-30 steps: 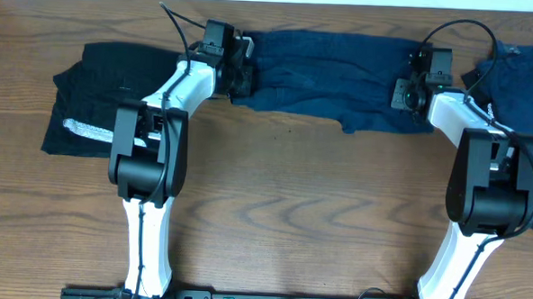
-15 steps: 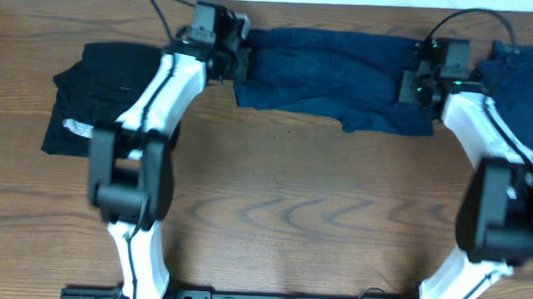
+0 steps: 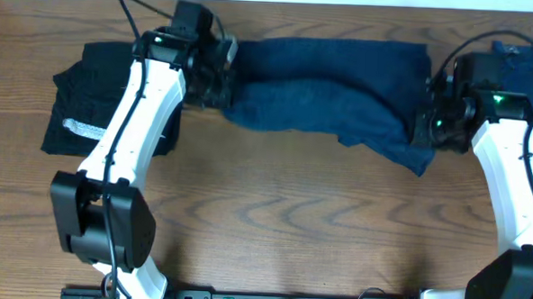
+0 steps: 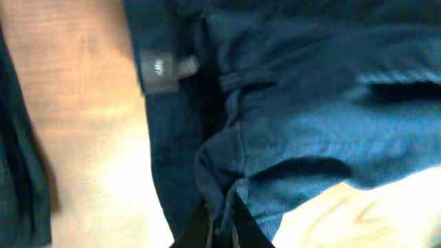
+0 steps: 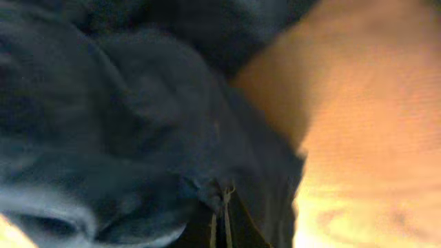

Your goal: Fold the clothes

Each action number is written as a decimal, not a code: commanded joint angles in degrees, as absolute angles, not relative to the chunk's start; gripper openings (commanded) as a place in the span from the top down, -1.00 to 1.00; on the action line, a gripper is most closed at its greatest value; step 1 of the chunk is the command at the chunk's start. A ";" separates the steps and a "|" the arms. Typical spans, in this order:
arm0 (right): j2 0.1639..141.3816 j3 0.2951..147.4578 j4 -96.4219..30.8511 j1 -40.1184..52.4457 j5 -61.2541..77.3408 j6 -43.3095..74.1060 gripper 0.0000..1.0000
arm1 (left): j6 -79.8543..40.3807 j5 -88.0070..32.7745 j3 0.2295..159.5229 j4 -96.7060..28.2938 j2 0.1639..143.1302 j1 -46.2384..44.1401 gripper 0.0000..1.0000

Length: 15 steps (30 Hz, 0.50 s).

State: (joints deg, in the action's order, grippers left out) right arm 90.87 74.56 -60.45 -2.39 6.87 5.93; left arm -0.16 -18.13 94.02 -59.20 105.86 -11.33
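**Navy garment pinched at both ends, spreading out under way**

Wood-grain surface (image 3: 282, 213) fills the overhead view, with the clothes lined up along its far edge. Furthest left lies a black garment (image 3: 98, 79), crumpled, with a whitish-grey band (image 3: 83, 128) on its near side; I am not touching it. Next comes my left arm (image 3: 137, 117), reaching to the left end of the navy garment (image 3: 333, 80), which stretches across the middle of the surface. My left jaws are clenched on that end. The left wrist view shows my fingertips (image 4: 196, 234) closed on a bunched fold of blue cloth, with a small grey label (image 4: 160, 67) just beyond. Between my two arms the cloth lies doubled, a rounded roll along its near side and a loose flap sagging near the right end. My right jaws are clenched on the right end. That wrist view is blurred, but cloth is plainly pinched at the tips. Past my right arm (image 3: 509, 169), in the far right corner, lies a second navy piece (image 3: 523, 52).

I judge this to be a spreading-out of the navy garment. To do it well I should move both ends at one pace and hold the cloth taut so the roll flattens. Then I should lay it out and let go only once it lies flat, minding the flap.
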 commanded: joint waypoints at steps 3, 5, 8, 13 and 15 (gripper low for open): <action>91.64 67.53 -60.10 -2.17 7.31 9.69 0.98 | -4.86 0.62 88.38 -61.23 106.76 -10.96 0.88; 91.66 64.71 -59.94 -2.17 7.33 10.46 0.95 | -8.25 3.60 85.60 -61.10 106.85 -10.66 0.87; 91.68 61.06 -59.70 -2.20 7.35 10.72 0.79 | -9.78 3.49 81.71 -61.01 106.85 -10.63 0.87; 91.66 61.58 -59.48 -2.35 7.57 10.70 0.07 | -9.76 4.03 77.71 -61.91 106.85 -10.55 -0.41; 91.66 64.10 -59.70 -2.35 7.55 10.68 -0.14 | -9.76 5.19 77.78 -62.76 106.74 -10.55 -0.51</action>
